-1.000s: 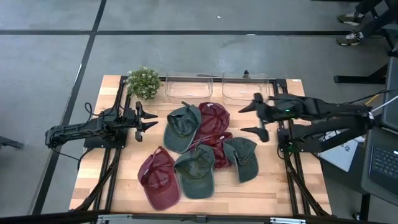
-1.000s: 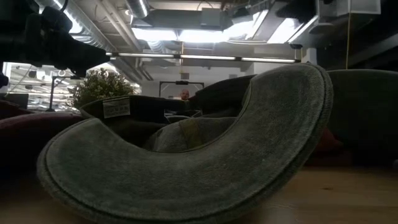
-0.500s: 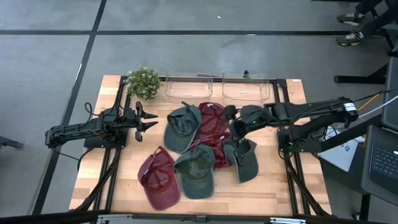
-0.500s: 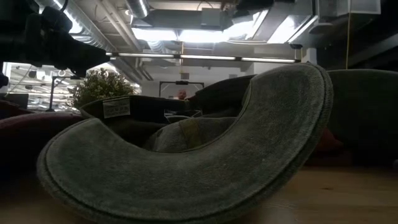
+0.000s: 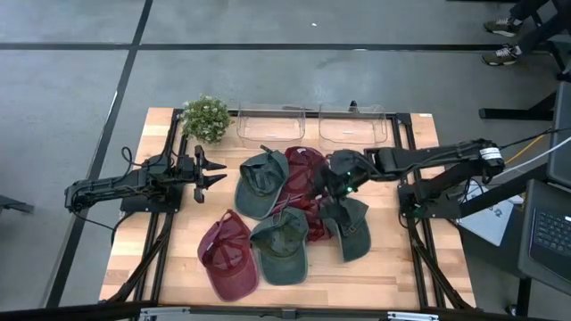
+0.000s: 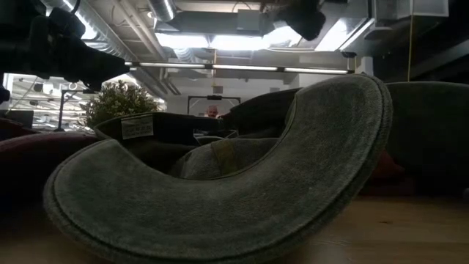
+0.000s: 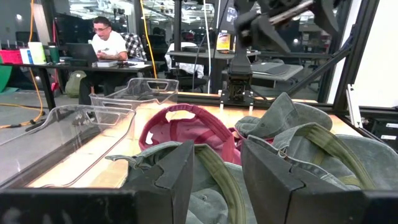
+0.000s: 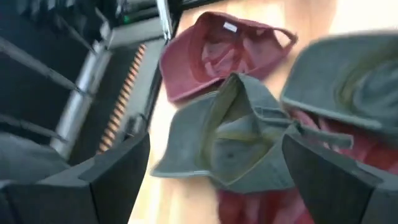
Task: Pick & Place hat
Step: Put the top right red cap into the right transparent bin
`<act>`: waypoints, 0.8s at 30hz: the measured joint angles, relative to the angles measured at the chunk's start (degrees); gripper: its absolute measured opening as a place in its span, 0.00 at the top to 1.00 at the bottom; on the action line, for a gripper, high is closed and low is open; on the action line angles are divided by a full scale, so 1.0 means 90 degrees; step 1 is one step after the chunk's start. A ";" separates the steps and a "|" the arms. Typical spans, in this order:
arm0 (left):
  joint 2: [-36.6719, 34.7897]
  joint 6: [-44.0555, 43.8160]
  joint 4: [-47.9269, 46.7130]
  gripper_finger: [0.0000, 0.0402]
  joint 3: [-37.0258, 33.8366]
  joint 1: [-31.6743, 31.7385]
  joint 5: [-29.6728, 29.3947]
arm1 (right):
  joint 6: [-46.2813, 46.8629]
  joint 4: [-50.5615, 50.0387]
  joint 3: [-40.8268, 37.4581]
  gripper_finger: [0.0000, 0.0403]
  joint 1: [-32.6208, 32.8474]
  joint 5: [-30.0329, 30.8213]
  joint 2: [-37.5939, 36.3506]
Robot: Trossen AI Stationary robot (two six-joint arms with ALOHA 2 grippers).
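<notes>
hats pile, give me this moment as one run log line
right gripper: open, over hat pile | left gripper: open, parked at table's left | bins: no hat inside

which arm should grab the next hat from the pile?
Right. The right gripper is open and already over the red hats mid-pile. The left gripper, also open, waits at the pile's left edge.

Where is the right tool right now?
In the high view the right tool hangs open over the middle of the hat pile, above the red hats.
</notes>
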 joint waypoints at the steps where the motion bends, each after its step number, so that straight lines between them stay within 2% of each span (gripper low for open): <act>1: 0.0000 0.0000 0.0002 0.68 0.0002 0.0002 0.0002 | 0.0168 0.0107 0.0000 0.10 -0.0087 0.0083 0.0023; 4: 0.0000 0.0000 0.0002 0.68 0.0000 0.0001 0.0002 | 0.0516 0.0099 -0.0002 0.10 -0.0414 0.0283 0.0105; 11: 0.0000 0.0000 0.0000 0.68 0.0001 0.0001 0.0002 | 0.0387 0.0154 -0.0005 0.10 -0.1257 0.0310 0.0159; 17: 0.0000 0.0000 0.0000 0.68 0.0001 0.0002 0.0002 | -0.0764 0.0102 -0.0007 0.10 -0.1888 0.0424 0.0219; 21: 0.0000 0.0000 0.0001 0.68 0.0001 0.0000 0.0002 | -0.1250 0.0003 -0.0012 0.10 -0.2139 0.1076 0.0288; 24: 0.0000 0.0000 0.0000 0.68 0.0000 0.0000 0.0002 | -0.1980 -0.0081 -0.0012 0.10 -0.2279 0.1402 0.0327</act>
